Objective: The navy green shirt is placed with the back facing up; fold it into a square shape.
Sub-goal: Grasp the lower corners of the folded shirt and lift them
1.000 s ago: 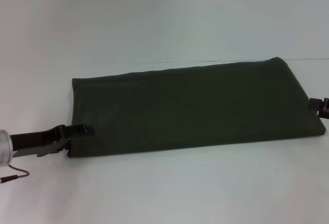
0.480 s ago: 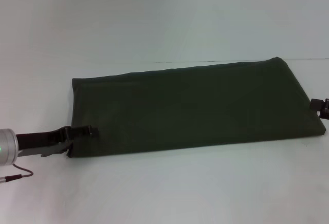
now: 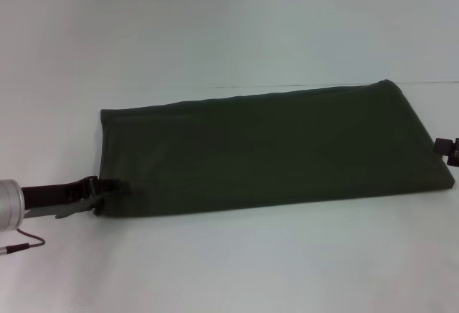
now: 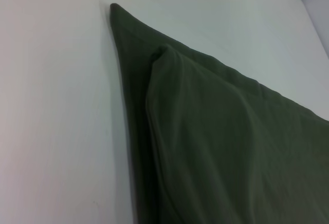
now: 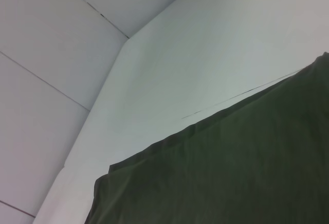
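The left claw (image 3: 115, 186) is being closed on the near left corner of the navy green shirt (image 3: 272, 148); the right claw (image 3: 450, 149), state untellable, is being held at its right edge; the shirt is lying folded lengthwise on the white bench (image 3: 229, 263)

Shirt (image 3: 272, 151) between both grippers

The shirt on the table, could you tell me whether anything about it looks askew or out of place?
The navy green shirt lies as a long folded band, mostly flat. Only its left end stands out: the left gripper is at the near corner, and the left wrist view shows the top layer bulging up there.
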`<state>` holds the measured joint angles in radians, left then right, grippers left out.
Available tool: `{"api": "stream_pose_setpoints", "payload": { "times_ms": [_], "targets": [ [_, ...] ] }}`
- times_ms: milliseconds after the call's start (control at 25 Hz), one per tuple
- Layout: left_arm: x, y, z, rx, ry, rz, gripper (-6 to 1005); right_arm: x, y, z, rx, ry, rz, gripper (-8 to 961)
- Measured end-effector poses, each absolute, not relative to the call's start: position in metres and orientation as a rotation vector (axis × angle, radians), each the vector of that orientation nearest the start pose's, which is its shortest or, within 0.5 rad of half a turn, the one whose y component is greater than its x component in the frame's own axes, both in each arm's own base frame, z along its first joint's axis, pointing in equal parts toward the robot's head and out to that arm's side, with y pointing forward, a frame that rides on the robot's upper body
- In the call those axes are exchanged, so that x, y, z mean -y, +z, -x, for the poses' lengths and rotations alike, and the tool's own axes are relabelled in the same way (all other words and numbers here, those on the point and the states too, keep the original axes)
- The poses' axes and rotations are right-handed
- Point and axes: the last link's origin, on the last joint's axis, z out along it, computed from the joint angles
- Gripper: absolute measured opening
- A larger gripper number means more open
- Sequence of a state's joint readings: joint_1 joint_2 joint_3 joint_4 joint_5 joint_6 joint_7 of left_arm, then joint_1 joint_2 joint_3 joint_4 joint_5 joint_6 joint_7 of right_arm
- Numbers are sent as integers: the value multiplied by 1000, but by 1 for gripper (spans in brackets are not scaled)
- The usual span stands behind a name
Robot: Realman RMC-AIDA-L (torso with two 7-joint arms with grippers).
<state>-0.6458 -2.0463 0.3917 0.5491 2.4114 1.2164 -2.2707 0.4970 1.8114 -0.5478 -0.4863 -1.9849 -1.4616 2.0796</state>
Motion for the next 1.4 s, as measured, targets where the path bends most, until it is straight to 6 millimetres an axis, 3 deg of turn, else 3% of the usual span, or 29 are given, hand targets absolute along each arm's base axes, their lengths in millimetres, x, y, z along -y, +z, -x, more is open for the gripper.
{"api": "stream_pose_setpoints", "payload": {
  "times_ms": [160, 800, 1040, 1240, 1400],
  "targets": [
    [-369, 8, 319, 1826, -520, 1991, 469, -344, 104, -340, -1622, 786, 2110, 809],
    [-370, 4, 322, 1823, -476, 1978, 344, -345, 103, -340, -1626, 784, 2110, 809],
    [-370, 4, 322, 1822, -475, 1980, 132, -347, 103, -341, -1641, 778, 2089, 808],
    [-371, 5, 322, 1821, -475, 1979, 5, -358, 106, -335, -1705, 689, 2084, 808],
    [-371, 6, 322, 1820, -475, 1979, 4, -376, 115, -325, -1731, 595, 2077, 808]
  ]
}}
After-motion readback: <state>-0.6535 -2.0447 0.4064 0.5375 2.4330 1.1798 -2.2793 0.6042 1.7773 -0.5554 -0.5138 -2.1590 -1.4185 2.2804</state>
